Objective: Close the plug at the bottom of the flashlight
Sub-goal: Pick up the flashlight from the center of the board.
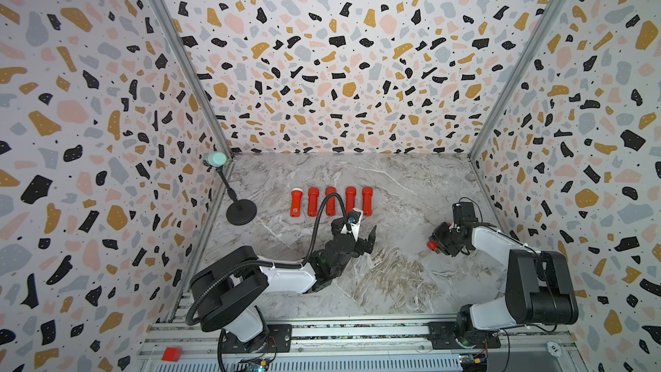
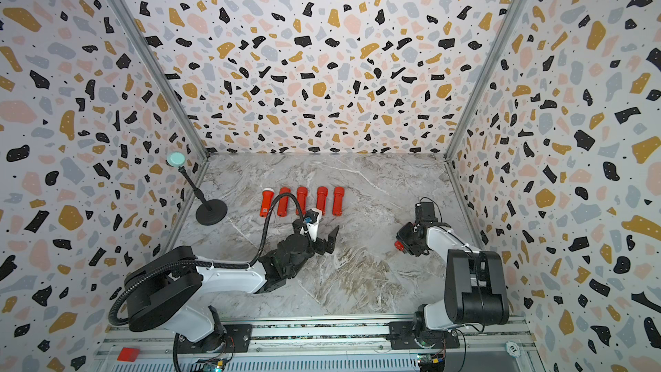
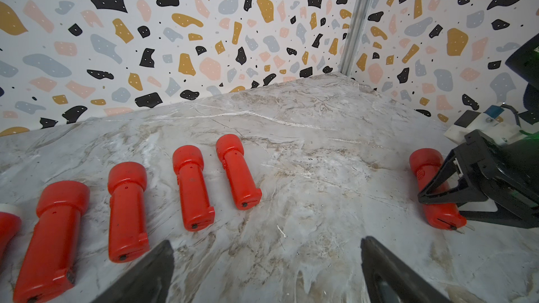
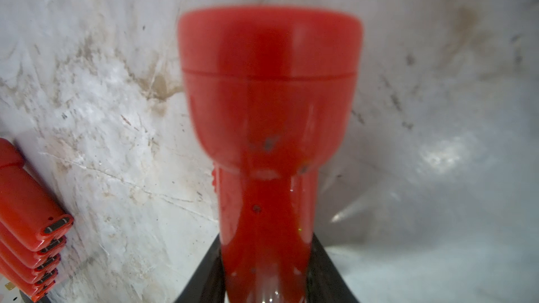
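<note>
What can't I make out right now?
- Plug end of the gripped flashlight: cut off by the right wrist view's edge, small in both top views, small in the left wrist view.
- Row of flashlights: left arm's cable crosses some in both top views.
- White-headed flashlight: cut off by the left wrist view's edge.

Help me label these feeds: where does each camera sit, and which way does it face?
Both top views: high above the front rail, looking down toward the back wall; left arm, left gripper, right arm, right gripper show.
Left wrist: on the left arm, facing the back wall across the flashlight row; its open fingertips show.
Right wrist: on the right arm, looking along the gripped flashlight; its fingers show.
Shared: all views show the row and gripped flashlight.
</note>
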